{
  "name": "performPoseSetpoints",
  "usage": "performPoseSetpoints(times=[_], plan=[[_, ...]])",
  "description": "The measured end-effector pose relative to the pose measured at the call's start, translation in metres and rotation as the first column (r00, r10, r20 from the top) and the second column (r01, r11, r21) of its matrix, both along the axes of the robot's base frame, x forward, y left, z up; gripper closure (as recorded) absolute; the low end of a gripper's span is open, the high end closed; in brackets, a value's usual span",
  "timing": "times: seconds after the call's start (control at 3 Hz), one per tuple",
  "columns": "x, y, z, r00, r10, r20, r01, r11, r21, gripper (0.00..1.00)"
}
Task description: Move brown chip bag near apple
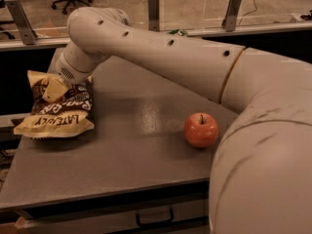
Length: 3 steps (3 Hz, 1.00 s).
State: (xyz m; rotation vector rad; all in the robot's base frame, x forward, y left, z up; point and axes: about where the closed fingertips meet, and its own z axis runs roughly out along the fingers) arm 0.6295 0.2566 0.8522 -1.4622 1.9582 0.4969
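Observation:
The brown chip bag [59, 110] lies crumpled at the table's left edge, with "LATE JULY" lettering upside down on its cream front. The red-orange apple [201, 129] stands upright at right of centre, well apart from the bag. My gripper [68, 78] is at the end of the long beige arm, pressed down onto the top of the bag. The wrist housing hides where it meets the bag.
The grey table [141, 106] ends close to the bag on the left and has a drawer handle [153, 218] below its front edge. The arm's bulky shoulder [263, 169] fills the right foreground. Metal posts [153, 11] and a glass partition stand behind.

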Motion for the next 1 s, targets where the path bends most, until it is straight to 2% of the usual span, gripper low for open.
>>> performPoseSetpoints(times=[0.33, 0.67, 1.0], plan=[[-0.002, -0.006, 0.011, 0.9993, -0.021, 0.032, 0.022, 1.000, -0.011, 0.88], [-0.008, -0.019, 0.033, 0.9948, -0.051, 0.088, 0.056, 0.997, -0.051, 1.00], [-0.016, -0.042, 0.065, 0.9833, -0.088, 0.159, 0.105, 0.989, -0.102, 1.00]])
